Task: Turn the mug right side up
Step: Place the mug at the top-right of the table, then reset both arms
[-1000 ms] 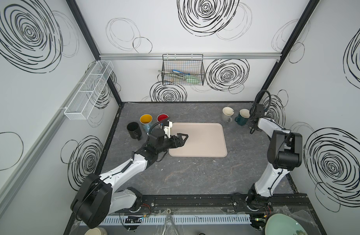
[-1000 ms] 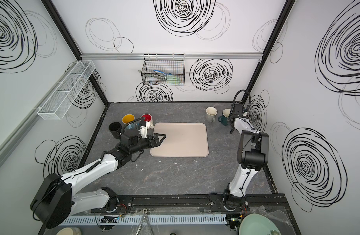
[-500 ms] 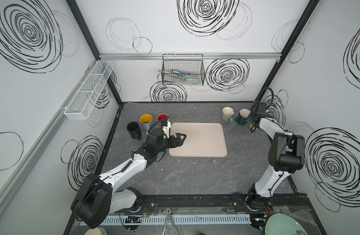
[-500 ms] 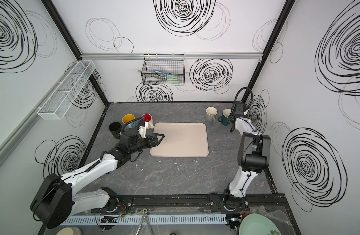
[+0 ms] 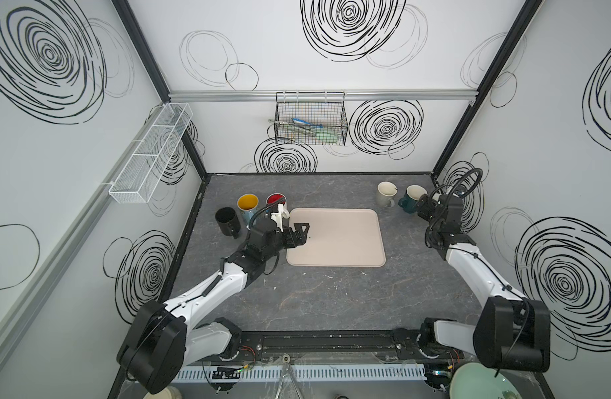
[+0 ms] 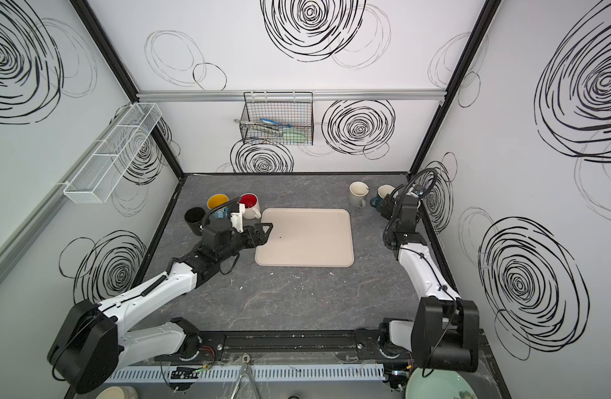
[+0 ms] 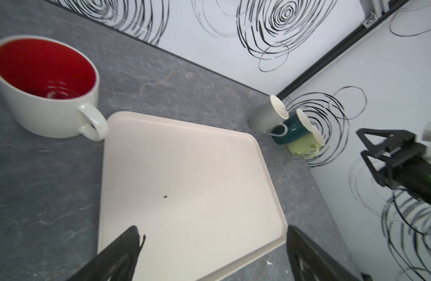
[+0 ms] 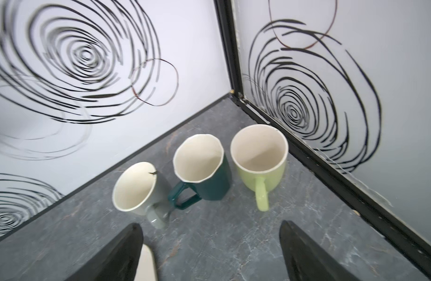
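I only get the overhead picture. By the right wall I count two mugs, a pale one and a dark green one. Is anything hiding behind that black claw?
Observer: Yes. The right wrist view shows a third, a light green mug, upright beside the dark green mug.
Operator: Is the claw gripping it?
Observer: No. The right gripper is open and stops short of every mug.
Operator: Which way does the red cup's handle face?
Observer: In the left wrist view the red-lined mug has its handle turned toward the tray.
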You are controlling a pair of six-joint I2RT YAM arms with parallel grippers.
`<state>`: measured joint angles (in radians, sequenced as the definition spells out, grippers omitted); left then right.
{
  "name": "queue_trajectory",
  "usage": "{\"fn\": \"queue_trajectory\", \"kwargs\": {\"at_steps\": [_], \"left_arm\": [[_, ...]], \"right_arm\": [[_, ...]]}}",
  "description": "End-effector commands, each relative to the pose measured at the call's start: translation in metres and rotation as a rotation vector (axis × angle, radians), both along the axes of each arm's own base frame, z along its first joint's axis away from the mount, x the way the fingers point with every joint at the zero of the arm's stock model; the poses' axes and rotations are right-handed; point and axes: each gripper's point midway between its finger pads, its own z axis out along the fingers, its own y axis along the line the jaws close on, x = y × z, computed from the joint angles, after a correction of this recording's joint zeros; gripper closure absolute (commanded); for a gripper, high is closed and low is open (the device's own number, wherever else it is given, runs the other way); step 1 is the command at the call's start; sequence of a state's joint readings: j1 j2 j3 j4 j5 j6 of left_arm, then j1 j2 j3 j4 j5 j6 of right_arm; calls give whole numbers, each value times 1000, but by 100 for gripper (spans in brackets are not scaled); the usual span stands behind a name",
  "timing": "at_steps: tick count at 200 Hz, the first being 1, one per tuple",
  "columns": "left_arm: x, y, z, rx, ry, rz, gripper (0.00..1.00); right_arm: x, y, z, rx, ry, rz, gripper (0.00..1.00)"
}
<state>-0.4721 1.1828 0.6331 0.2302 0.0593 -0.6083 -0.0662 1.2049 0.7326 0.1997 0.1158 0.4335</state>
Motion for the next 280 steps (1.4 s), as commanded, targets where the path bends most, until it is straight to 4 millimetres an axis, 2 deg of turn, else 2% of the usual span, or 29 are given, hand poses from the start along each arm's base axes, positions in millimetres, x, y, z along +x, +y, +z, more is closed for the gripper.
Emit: {"fn": "queue_trajectory", "kwargs": {"at_steps": [1, 21, 39, 54, 70, 73, 88, 115, 147, 177, 207, 233, 265, 280], "left_arm": [[12, 36, 16, 115, -137, 162, 4], [15, 64, 30, 227, -246, 274, 4], [15, 87, 48, 349, -348, 351, 4], [9, 109, 59, 383, -389, 445, 4], [1, 117, 66, 389, -481, 438, 4], [0, 118, 70, 387, -511, 438, 4], [-11, 130, 72, 421, -582, 475, 4], [-22, 149, 61, 468, -618, 539, 4], [-15, 162, 26, 524, -557, 521, 4], [-14, 176, 16, 503, -567, 561, 4], [-12, 195, 6, 509, -546, 633, 4], [-2, 199, -2, 522, -509, 625, 4], [8, 209, -12, 516, -482, 636, 4], [9, 207, -13, 512, -485, 618, 4]], "right_arm": [[-4, 17, 27, -32, -180, 74, 7], [-15, 32, 15, 13, -222, 137, 6], [-28, 44, 10, -20, -307, 199, 5], [-34, 31, -4, -31, -280, 121, 5], [-34, 22, -21, -47, -185, 65, 5], [-34, 20, -24, -58, -169, 53, 2], [-42, 12, -30, -109, -148, -11, 1], [-57, 3, -38, -157, -157, -68, 1], [-69, -12, -51, -177, -134, -160, 1], [-67, -18, -64, -183, -100, -185, 1], [-63, -28, -88, -152, -51, -219, 0], [-54, -42, -105, -119, 23, -272, 0], [-46, -45, -110, -122, 61, -269, 0], [-49, -45, -102, -167, 33, -267, 0]]}}
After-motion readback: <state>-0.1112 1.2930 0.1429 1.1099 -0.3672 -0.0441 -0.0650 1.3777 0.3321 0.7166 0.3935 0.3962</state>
